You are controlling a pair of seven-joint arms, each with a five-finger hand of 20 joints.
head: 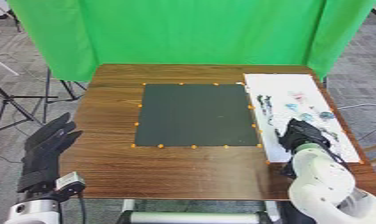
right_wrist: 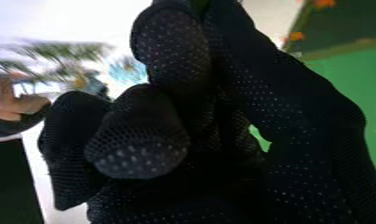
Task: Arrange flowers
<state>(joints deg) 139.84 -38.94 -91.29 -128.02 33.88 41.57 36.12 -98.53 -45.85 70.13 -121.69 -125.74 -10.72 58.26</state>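
Note:
At the table's left edge, my left hand [head: 49, 145] is raised with its fingers straight and nothing in them. The right hand [head: 303, 133] is low over the white sheet [head: 284, 83] on the table's right side, hiding part of it. On that sheet, pink flowers [head: 297, 96] and blue flowers [head: 306, 116] lie beyond the hand, with dark stems [head: 265, 106] towards its left side. In the right wrist view, the right hand [right_wrist: 171, 130] covers much of the scene; green sprigs [right_wrist: 64, 52] and a pale blue flower [right_wrist: 128, 69] are past it, blurred.
A dark square mat [head: 196, 116] lies on the brown table [head: 180, 172], with orange markers around its edges. The mat is left of the white sheet. A green curtain [head: 202, 32] hangs behind the table's far edge.

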